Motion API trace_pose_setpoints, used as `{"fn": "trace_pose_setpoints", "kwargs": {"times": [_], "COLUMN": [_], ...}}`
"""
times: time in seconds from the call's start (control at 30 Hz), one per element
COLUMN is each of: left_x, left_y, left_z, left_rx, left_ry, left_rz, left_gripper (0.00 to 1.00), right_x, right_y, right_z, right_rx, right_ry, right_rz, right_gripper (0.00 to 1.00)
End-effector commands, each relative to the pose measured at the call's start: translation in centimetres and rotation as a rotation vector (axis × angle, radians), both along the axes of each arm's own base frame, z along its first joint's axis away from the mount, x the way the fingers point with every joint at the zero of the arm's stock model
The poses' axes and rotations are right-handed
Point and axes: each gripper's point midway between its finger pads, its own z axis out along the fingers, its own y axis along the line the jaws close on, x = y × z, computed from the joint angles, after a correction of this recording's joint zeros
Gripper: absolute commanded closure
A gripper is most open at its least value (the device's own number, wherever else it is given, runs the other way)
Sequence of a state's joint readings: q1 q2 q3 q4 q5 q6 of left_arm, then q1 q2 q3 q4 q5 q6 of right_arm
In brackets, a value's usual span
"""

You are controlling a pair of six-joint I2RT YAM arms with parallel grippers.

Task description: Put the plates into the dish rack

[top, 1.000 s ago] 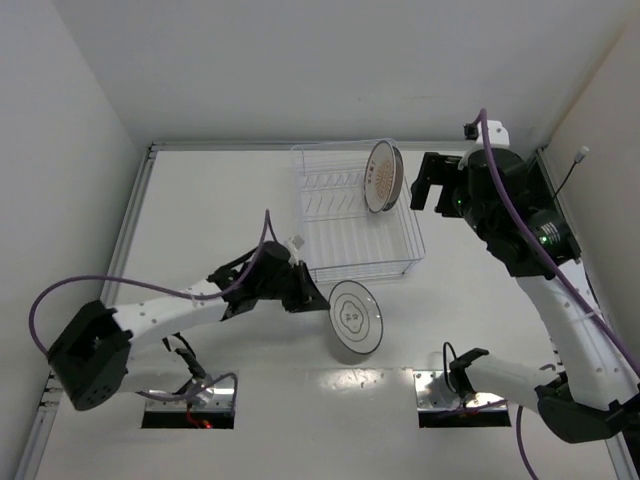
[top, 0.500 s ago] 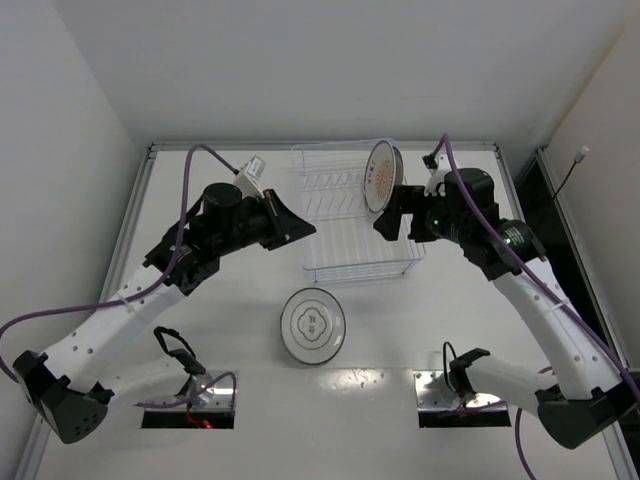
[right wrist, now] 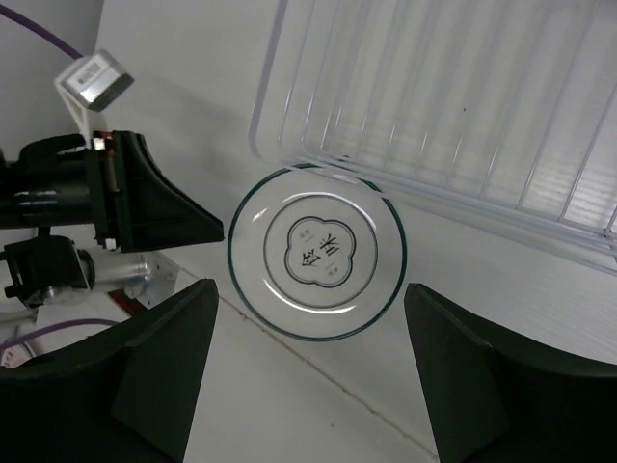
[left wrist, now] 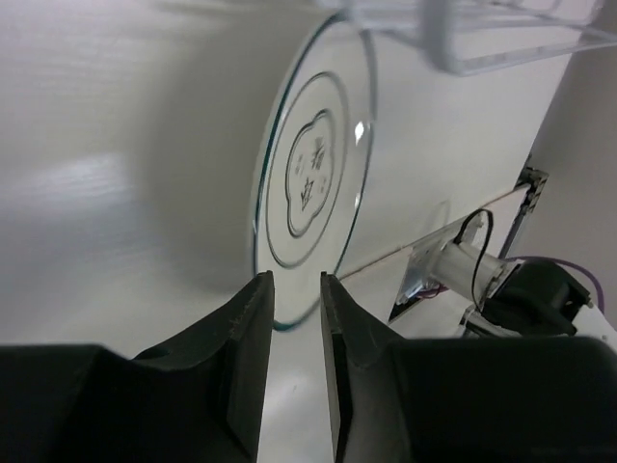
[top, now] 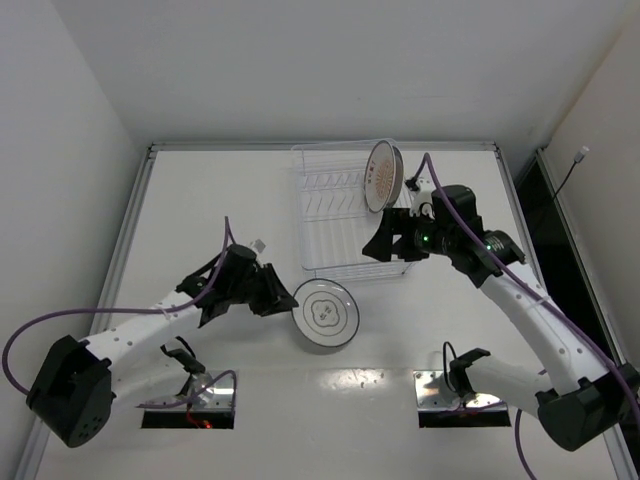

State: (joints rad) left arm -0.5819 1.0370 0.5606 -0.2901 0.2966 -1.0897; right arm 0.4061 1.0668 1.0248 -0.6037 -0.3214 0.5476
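Note:
The dish rack (top: 340, 240) stands at the back middle of the table. The plate with the orange sunburst centre (top: 383, 176) stands upright in the rack's back right corner. The white plate with a grey ring and dark centre motif (top: 326, 315) is tilted up in front of the rack; it also shows in the left wrist view (left wrist: 313, 183) and the right wrist view (right wrist: 316, 253). My left gripper (top: 284, 300) is low at this plate's left rim, jaws a narrow gap apart, rim at the tips (left wrist: 294, 289). My right gripper (top: 385, 240) hovers wide open over the rack's front edge, above the plate (right wrist: 310, 289).
The rack's clear front wall (right wrist: 453, 207) lies just behind the tilted plate, and its corner shows in the left wrist view (left wrist: 501, 58). Two metal base plates (top: 190, 400) (top: 455, 392) sit at the near edge. A raised rail (top: 135, 220) borders the table's left side.
The left gripper rose to the rack's left side, then came back down to the white plate's left rim. The plate is tilted up. The right gripper moved left and lower over the rack's front.

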Motion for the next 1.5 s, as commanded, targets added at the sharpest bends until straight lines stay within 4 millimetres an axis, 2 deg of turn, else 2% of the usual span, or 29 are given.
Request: {"fn": "trace_pose_setpoints", "kwargs": {"times": [0.0,0.17,0.3,0.43,0.6,0.7,0.83,0.97,1.0,1.03,1.07,1.1,1.17,1.2,1.23,1.33,1.47], "left_x": [0.4,0.1,-0.7,-2.5,-2.8,-2.7,-2.9,-2.5,-1.8,-2.1,-1.5,-0.5,0.0,0.7,0.6,0.6,-1.3], "left_y": [-1.9,-2.1,-1.3,-0.1,0.0,0.3,0.4,0.7,0.4,0.9,1.1,0.9,1.8,1.7,2.1,2.9,3.5], "left_z": [1.1,-0.9,-3.3,-6.6,-8.1,-8.5,-8.6,-7.2,-5.5,-5.3,-4.6,-2.0,-0.7,1.0,1.3,0.7,-3.2], "left_rx": [-0.133,-0.088,-0.041,-0.010,-0.052,-0.031,-0.028,-0.030,-0.050,-0.021,-0.007,-0.033,0.012,0.003,0.018,0.070,0.114], "left_ry": [-0.010,0.048,0.108,0.179,0.202,0.221,0.235,0.208,0.168,0.168,0.137,0.066,0.021,-0.025,-0.030,-0.025,0.113], "left_rz": [-0.007,-0.003,0.022,0.042,0.065,0.083,0.090,0.099,0.102,0.097,0.114,0.119,0.146,0.150,0.153,0.157,0.168], "left_gripper": [0.77,0.74,0.56,0.38,0.27,0.25,0.25,0.25,0.25,0.25,0.25,0.25,0.25,0.25,0.25,0.25,0.25], "right_x": [0.4,0.0,-0.5,-0.7,-0.8,-0.8,-0.8,-0.9,-0.9,-0.8,-0.7,-0.7,-0.6,-0.4,-0.4,-0.2,0.1], "right_y": [0.8,0.7,0.3,0.1,0.1,0.1,0.1,0.0,0.0,-0.1,0.0,0.0,0.0,0.1,0.1,0.3,0.6], "right_z": [2.4,2.0,1.0,1.1,0.7,0.7,0.7,0.6,0.6,0.5,0.9,0.9,0.6,0.5,0.5,0.3,0.7], "right_rx": [0.074,0.056,0.045,0.049,0.046,0.046,0.046,0.042,0.042,0.037,0.041,0.041,0.037,0.036,0.036,0.040,0.045], "right_ry": [-0.074,-0.054,-0.041,-0.047,-0.038,-0.038,-0.038,-0.030,-0.030,-0.032,-0.040,-0.041,-0.031,-0.029,-0.029,-0.024,-0.022], "right_rz": [0.019,0.038,0.030,0.018,0.017,0.017,0.017,0.017,0.017,0.010,0.010,0.010,0.010,0.010,0.010,0.017,0.025], "right_gripper": [0.25,0.27,0.27,0.27,0.27,0.27,0.27,0.27,0.27,0.27,0.27,0.27,0.27,0.27,0.27,0.27,0.27]}}
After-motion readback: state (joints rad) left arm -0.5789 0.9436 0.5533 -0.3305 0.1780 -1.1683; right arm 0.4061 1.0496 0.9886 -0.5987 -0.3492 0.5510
